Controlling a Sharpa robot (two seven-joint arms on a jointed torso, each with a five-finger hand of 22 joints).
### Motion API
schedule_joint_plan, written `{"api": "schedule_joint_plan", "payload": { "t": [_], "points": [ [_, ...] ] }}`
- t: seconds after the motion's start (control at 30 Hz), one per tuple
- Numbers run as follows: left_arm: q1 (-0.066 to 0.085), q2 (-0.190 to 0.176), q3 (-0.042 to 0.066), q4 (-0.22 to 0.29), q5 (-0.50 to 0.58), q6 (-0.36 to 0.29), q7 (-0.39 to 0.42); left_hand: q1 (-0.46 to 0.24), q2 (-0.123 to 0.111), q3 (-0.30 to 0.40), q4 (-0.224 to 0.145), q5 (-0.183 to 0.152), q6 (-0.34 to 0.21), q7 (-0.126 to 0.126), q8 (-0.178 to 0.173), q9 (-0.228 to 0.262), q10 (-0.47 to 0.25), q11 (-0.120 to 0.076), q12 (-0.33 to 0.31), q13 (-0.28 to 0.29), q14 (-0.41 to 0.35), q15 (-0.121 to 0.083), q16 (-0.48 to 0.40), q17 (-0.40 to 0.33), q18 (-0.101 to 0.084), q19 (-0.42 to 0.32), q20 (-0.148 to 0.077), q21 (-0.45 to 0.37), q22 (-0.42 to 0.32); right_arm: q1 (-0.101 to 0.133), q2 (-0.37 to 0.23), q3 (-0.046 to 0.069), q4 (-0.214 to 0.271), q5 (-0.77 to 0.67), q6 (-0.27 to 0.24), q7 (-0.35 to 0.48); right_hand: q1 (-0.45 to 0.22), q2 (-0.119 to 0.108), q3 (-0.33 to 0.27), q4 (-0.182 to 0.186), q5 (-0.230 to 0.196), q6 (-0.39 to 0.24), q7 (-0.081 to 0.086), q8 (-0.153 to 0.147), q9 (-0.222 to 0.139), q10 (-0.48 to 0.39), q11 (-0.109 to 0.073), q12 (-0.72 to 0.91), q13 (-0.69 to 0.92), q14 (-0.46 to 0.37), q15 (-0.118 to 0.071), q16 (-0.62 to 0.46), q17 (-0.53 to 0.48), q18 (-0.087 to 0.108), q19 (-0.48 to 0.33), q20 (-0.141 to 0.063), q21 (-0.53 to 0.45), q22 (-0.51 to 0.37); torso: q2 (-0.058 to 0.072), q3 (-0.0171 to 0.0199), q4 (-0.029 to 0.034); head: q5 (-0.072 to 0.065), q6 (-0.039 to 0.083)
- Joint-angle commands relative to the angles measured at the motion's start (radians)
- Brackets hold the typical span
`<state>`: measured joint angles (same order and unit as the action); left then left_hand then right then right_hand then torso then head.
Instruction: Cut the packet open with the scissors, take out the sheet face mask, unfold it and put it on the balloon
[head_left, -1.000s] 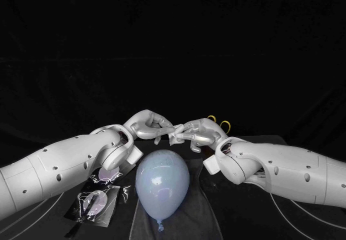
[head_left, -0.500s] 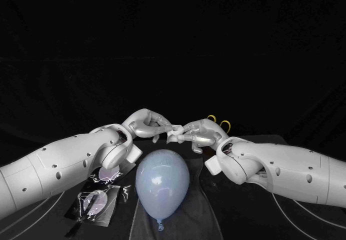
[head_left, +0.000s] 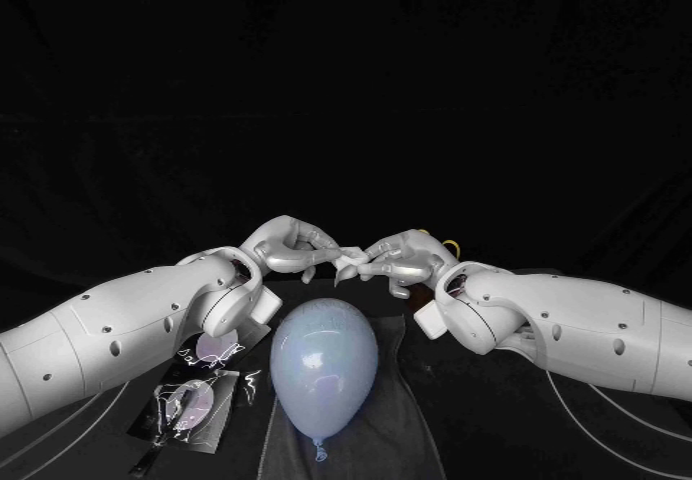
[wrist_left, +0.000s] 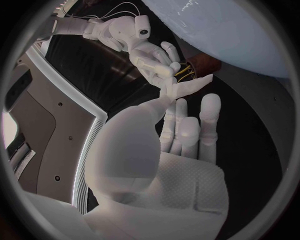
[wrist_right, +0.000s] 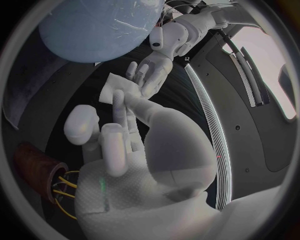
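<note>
Left hand (head_left: 293, 250) and right hand (head_left: 401, 262) jointly pinch the folded sheet mask (head_left: 351, 262).
The packet (head_left: 195, 400) lies at 8 o'clock of the balloon (head_left: 325, 365). The sheet mask is held at the balloon's 12 o'clock, one end grasped by each hand. The scissors (wrist_right: 62, 192) have yellow handles showing at 1 o'clock, behind the right hand.

Left arm (head_left: 116, 330) and right arm (head_left: 577, 320) both come in low from the sides w/ forearms angled inward. That puts the left hand (head_left: 296, 250) and right hand (head_left: 398, 260) fingertip to fingertip in the middle, raised a bit off the table. Each hand pinches one side of a small folded white sheet (head_left: 351, 260) btwn thumb and a finger, hands just about touching.
</note>
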<state>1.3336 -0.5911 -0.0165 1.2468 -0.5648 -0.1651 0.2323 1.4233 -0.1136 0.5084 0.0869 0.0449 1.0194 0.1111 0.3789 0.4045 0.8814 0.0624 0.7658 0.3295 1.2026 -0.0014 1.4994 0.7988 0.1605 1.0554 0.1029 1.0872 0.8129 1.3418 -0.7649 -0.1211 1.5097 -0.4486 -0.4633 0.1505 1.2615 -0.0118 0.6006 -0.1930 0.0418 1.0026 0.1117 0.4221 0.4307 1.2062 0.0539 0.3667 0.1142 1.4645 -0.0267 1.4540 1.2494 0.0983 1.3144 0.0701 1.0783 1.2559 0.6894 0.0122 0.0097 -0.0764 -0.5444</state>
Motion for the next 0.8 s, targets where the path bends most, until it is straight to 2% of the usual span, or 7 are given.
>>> {"api": "schedule_joint_plan", "payload": {
  "t": [0.03, 0.27, 0.47, 0.8],
  "points": [
    [0.003, 0.002, 0.002, -0.002, 0.016, 0.000, -0.002, -0.016, -0.004, -0.002, 0.006, 0.002, 0.004, -0.011, 0.010, 0.050, -0.001, 0.000, -0.004, -0.001, -0.002, 0.007, 0.004, -0.002, -0.001, -0.011, 0.000, 0.000, 0.000, 0.009, 0.002, 0.000, -0.011, -0.045, 0.026, -0.060, -0.004, 0.003, 0.008, -0.001, 0.007, 0.006, 0.001, 0.004, 0.001, 0.024, -0.016, 0.004, 0.001, 0.041, -0.007, 0.004, 0.002, 0.012, 0.007, 0.001, 0.005, 0.000, 0.000, -0.0006, 0.0003, -0.001, 0.000],
    [0.003, 0.004, 0.002, -0.005, 0.016, 0.007, -0.011, -0.033, -0.025, -0.016, 0.008, 0.002, 0.020, -0.027, 0.026, 0.056, 0.005, 0.000, -0.003, -0.002, -0.002, 0.008, 0.006, 0.001, -0.001, -0.012, 0.001, 0.002, 0.005, 0.026, 0.007, 0.000, -0.031, -0.063, 0.044, -0.095, -0.006, 0.002, 0.010, -0.002, 0.007, 0.006, 0.001, 0.006, 0.002, 0.025, -0.016, 0.005, 0.002, 0.042, -0.007, 0.005, 0.004, 0.012, 0.009, 0.001, 0.008, 0.002, 0.000, -0.0007, 0.0008, -0.001, -0.002],
    [0.004, 0.003, 0.002, -0.009, 0.016, 0.002, -0.016, -0.046, -0.035, -0.026, 0.016, 0.002, 0.034, -0.044, 0.035, 0.058, 0.016, -0.001, 0.003, 0.000, 0.008, 0.007, 0.010, 0.021, -0.005, 0.001, 0.000, 0.014, 0.024, 0.038, 0.008, 0.000, -0.046, -0.096, 0.080, -0.139, -0.007, 0.001, 0.012, -0.003, 0.007, 0.006, 0.001, 0.007, 0.003, 0.026, -0.016, 0.005, 0.003, 0.043, -0.008, 0.006, 0.008, 0.011, 0.010, 0.001, 0.010, 0.003, 0.000, -0.0011, 0.0001, -0.001, -0.004],
    [0.004, 0.002, 0.002, -0.016, 0.021, -0.012, -0.026, -0.052, -0.043, -0.033, 0.027, 0.002, 0.045, -0.056, 0.041, 0.057, 0.029, -0.006, 0.010, 0.002, 0.026, 0.003, 0.017, 0.054, -0.010, 0.023, -0.001, 0.035, 0.055, 0.057, 0.008, 0.000, -0.069, -0.158, 0.111, -0.173, -0.010, -0.001, 0.015, -0.004, 0.007, 0.006, 0.000, 0.009, 0.004, 0.027, -0.017, 0.006, 0.004, 0.044, -0.008, 0.008, 0.012, 0.010, 0.012, 0.001, 0.014, 0.006, 0.000, -0.0002, 0.0003, -0.002, -0.005]
  ]
}}
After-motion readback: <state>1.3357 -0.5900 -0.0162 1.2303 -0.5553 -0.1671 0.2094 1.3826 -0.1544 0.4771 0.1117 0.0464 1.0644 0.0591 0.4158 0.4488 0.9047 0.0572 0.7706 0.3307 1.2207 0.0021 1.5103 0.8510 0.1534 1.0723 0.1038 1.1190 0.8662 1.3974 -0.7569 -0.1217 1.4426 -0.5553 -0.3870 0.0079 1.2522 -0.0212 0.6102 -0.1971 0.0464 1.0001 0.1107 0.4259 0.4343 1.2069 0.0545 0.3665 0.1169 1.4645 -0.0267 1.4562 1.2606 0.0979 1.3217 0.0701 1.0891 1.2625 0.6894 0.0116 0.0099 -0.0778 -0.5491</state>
